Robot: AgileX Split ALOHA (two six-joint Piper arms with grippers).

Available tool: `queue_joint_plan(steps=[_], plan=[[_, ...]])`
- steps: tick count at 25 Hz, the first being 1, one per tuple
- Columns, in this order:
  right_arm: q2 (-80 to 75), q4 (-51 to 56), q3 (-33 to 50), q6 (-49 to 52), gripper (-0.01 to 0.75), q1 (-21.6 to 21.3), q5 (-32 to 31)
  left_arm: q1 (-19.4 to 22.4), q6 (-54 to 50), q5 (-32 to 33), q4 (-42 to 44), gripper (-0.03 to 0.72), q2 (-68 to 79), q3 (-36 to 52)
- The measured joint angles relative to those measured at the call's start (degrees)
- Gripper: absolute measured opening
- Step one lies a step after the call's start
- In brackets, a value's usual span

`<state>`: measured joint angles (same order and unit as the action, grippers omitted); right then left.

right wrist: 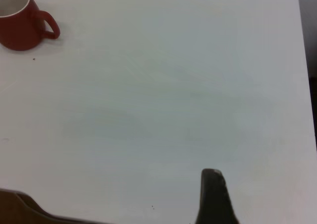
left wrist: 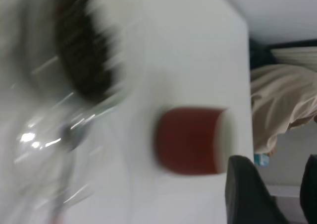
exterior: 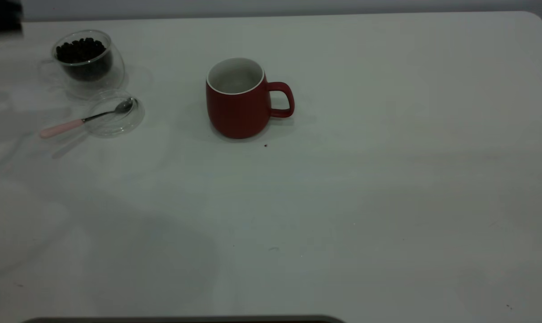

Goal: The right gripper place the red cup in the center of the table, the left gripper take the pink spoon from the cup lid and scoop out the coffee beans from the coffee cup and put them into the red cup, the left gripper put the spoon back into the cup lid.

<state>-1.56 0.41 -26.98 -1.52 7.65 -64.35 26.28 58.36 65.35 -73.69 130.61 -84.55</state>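
Starting at the left gripper (left wrist: pixel 270 194): only two dark fingers show at the lower right of the left wrist view, with a gap between them and nothing in it, so it looks released. That view is badly smeared. The right gripper (right wrist: pixel 214 196) shows just one dark finger at the bottom edge of its wrist view, so whether it's released or clenched can't be told.

No brands or writing readable anywhere.

Count: one red cup (exterior: pixel 238 99), one coffee cup (exterior: pixel 86 60), one cup lid (exterior: pixel 115 113), one pink spoon (exterior: pixel 85 119), one heap of coffee beans (exterior: pixel 81 50).

In the exterior view the red cup stands upright a bit left of the frame's center in the upper half, handle pointing right, white inside showing. The coffee cup sits at upper left with the beans inside. The lid lies just below it. The spoon's metal bowl rests in the lid, its long axis running down-left, with the pink handle sticking out over the white table (exterior: pixel 365 202).
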Motion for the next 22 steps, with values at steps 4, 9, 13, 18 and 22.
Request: queue_joint_plan(steps=[4, 9, 13, 18, 22], plan=[[0.0, 0.0, 0.0, 0.0, 0.534, 0.0, 0.0, -2.94, -4.5, 1.08, 5.93, 0.33, -13.75, 0.0], [0.0, 0.0, 0.0, 0.0, 0.534, 0.0, 0.0, -10.04, -17.42, 1.66, 24.18, 0.33, -30.71, 0.0], [0.0, 0.0, 0.0, 0.0, 0.534, 0.0, 0.0, -17.73, -32.21, 1.71, 41.94, 0.33, -40.25, 0.31], [0.0, 0.0, 0.0, 0.0, 0.534, 0.0, 0.0, -27.37, -47.62, 1.71, 59.44, 0.33, -50.17, 7.88], [0.0, 0.0, 0.0, 0.0, 0.534, 0.0, 0.0, -33.3, -55.22, 1.71, 67.96, 0.33, -58.53, 20.87]])
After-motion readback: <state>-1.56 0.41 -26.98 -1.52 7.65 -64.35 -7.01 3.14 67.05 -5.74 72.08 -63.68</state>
